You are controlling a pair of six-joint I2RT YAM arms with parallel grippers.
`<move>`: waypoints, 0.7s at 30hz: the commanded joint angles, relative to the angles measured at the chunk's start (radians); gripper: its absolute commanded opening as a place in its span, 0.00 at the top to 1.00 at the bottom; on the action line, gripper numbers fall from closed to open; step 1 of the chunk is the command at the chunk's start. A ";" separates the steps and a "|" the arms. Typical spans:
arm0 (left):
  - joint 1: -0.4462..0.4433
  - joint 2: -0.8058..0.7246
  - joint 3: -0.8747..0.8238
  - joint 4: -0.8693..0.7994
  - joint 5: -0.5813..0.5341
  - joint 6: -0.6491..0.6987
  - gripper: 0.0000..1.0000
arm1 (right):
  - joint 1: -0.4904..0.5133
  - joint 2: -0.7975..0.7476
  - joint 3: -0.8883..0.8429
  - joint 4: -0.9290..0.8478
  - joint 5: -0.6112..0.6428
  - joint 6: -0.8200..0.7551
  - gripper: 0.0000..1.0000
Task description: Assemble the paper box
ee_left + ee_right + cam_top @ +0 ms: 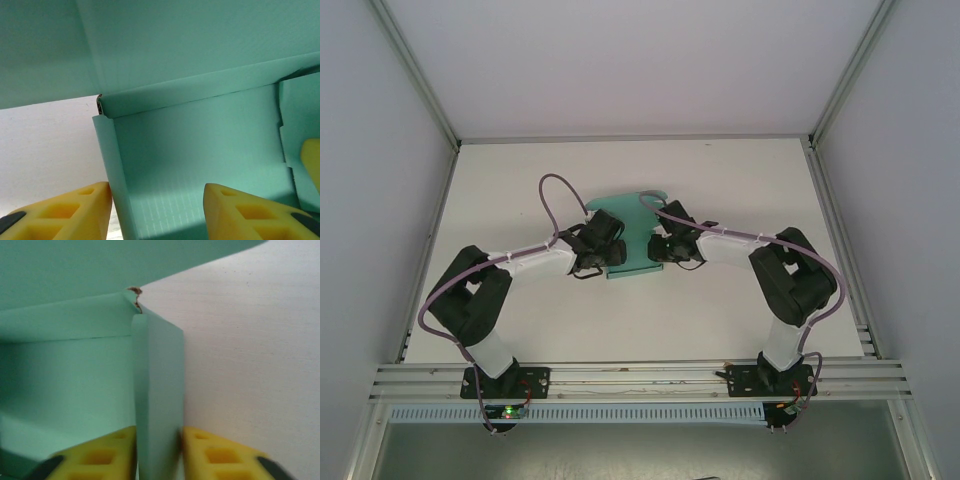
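- The right gripper [159, 431] is pinched on an upright side wall of the paper box [628, 212], with a yellow finger [107, 450] pressed to each face.
- The left gripper [157, 187] has its jaws well apart, astride the opposite side wall. That wall sits close against the finger outside the box, and the other finger is clear of it inside the box.
- The box sits mid-tabletop [740, 180] between the two arms, a wide flap reaching away from them.
- It is thin teal card, matte and faintly ribbed, with sharp creases.
- The fingers are yellow blocks with moulded recesses.
- One corner [134, 294] is frayed and shows a brownish core.
- From above, the wrists cover much of the box.
- A yellow patch at the right edge of the left wrist view is cut off and hard to identify.
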 commanded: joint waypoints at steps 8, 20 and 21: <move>0.012 -0.288 -0.088 0.023 0.009 0.004 0.26 | 0.033 0.034 0.017 -0.106 0.238 -0.025 1.00; 0.243 -0.743 -0.233 -0.108 -0.152 -0.062 0.00 | -0.115 -0.258 -0.084 0.446 -0.284 -0.072 1.00; 0.282 -0.744 -0.256 -0.057 -0.091 -0.069 0.00 | -0.114 -0.279 -0.075 0.474 -0.335 -0.072 1.00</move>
